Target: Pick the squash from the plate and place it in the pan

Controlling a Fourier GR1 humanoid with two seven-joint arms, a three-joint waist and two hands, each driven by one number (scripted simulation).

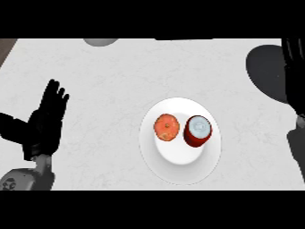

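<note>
Two open: L robot hand (46, 118), R robot hand (303, 85) by far-right pan (267, 67); squash (167, 127) on plate (181, 167) prob. light, firm, so grip across sides.

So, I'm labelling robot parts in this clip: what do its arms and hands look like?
Both hands are black: the left hand shows a broad palm, slim fingers and a thick thumb; the right hand looks alike. The left forearm and right forearm are grey, the left with a round dark marking. No cables show.
</note>
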